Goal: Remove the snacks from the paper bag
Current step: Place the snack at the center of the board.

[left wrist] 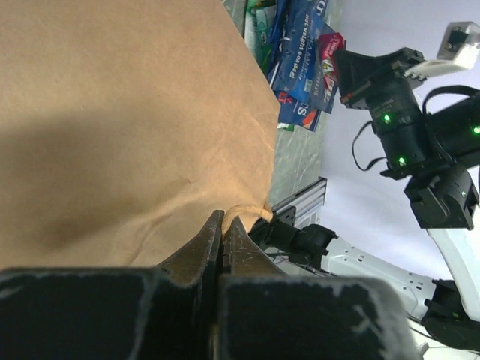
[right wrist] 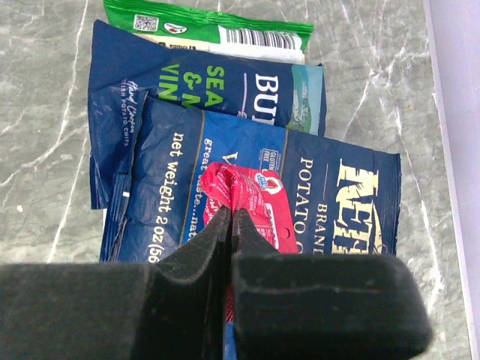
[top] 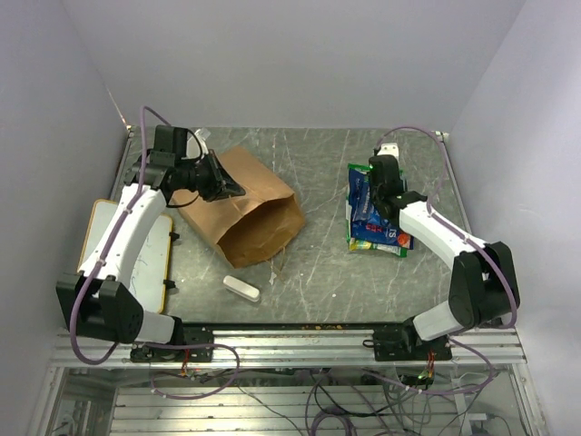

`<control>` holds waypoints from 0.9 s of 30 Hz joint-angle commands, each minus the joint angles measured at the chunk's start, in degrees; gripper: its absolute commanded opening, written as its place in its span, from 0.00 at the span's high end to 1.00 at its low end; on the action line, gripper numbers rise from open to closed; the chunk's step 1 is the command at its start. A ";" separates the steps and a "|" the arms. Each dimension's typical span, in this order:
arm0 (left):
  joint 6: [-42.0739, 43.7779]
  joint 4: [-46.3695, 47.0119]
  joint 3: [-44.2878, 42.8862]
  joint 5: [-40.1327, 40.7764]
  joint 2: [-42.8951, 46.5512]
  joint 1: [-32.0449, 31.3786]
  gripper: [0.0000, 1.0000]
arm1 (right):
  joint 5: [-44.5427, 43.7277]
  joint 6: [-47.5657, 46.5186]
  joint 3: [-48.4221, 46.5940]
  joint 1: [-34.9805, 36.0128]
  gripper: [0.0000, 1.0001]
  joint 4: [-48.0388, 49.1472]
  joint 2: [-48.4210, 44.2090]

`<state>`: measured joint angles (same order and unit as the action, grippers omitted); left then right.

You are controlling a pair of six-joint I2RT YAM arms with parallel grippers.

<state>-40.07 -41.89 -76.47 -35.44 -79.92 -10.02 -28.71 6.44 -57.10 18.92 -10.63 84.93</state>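
Tabletop [top: 318,173], grey-green and veined, is walled at the left, far and right sides, with a rail along its near edge. Largest on it is the paper bag [top: 245,213], lying on its side left of centre, closed end toward the far-left corner, mouth gaping toward the near middle. The left gripper [left wrist: 227,225] is clamped tight on a fold of the bag's paper on its upper side, by the mouth. A white board [top: 150,259] lies along the left edge under the left arm. A wide bare strip separates the bag from the snacks [top: 377,222], overlapping blue and green packets lying outside the bag near the right edge. The right gripper [right wrist: 231,217] has its fingers pressed together, tips at a crumpled red packet [right wrist: 259,199] on the pile; whether they pinch it I cannot tell. A small white block [top: 241,289] lies near the front edge, just before the bag's mouth.
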 commanded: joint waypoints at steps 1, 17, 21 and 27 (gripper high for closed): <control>-3.08 3.03 2.85 -1.93 3.78 -0.26 0.93 | -1.02 2.46 -0.56 -0.27 1.00 2.45 2.05; -7.28 3.37 5.68 1.93 8.79 -0.26 0.93 | 24.36 0.98 2.05 0.04 0.35 1.69 -9.37; -5.53 1.08 4.24 3.15 8.30 -0.26 0.93 | 35.50 3.49 8.09 3.30 0.34 10.10 -13.00; -5.93 0.54 3.92 3.38 8.77 -0.26 0.93 | 39.50 0.69 14.33 16.83 0.33 20.47 -16.44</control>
<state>-46.48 -40.82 -70.65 -33.15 -71.68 -10.07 3.73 9.37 -46.33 27.83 0.34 70.94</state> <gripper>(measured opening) 0.073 0.670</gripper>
